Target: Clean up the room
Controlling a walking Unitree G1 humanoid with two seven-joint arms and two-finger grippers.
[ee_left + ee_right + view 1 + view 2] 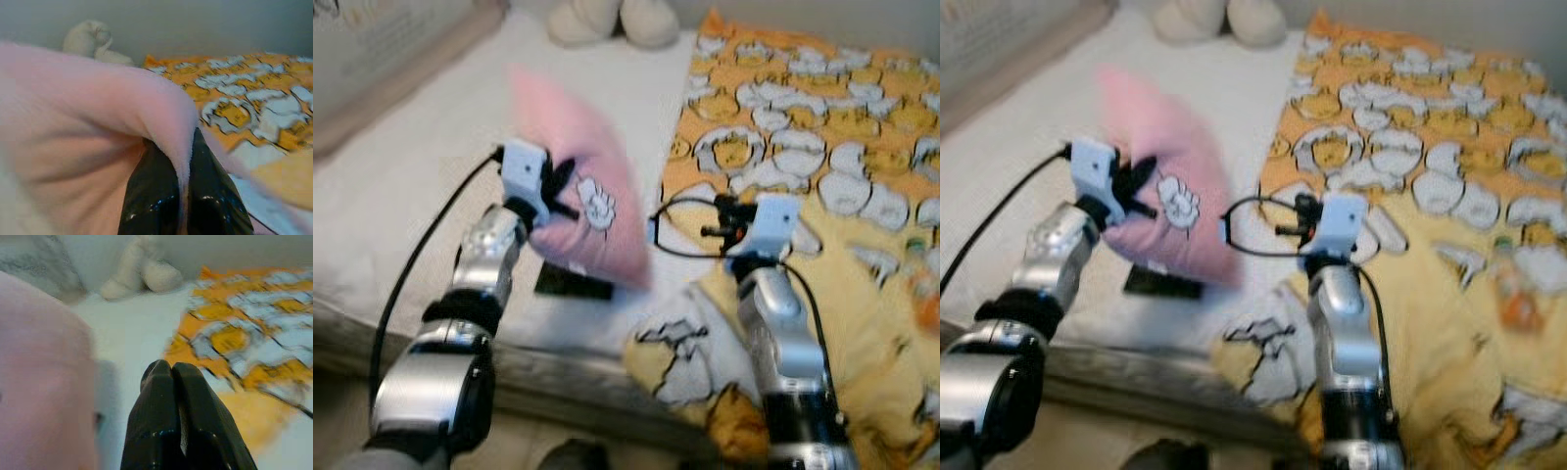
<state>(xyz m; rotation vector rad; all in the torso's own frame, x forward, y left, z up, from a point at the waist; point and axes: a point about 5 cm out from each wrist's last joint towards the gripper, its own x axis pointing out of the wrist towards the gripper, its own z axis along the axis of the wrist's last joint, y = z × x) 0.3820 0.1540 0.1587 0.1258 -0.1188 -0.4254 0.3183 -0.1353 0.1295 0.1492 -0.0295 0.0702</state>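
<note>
Bed (421, 186) under yellow patterned blanket (822, 127)

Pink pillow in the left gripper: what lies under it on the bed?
Below the pink pillow, pinched by the left gripper, a flat black object lies on the white sheet; the pillow covers its far part.

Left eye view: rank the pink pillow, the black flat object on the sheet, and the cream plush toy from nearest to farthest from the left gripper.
1. Pink pillow, clamped in the left gripper.
2. Black flat object, on the sheet just below the pillow.
3. Cream plush toy, at the bed's far end.
</note>
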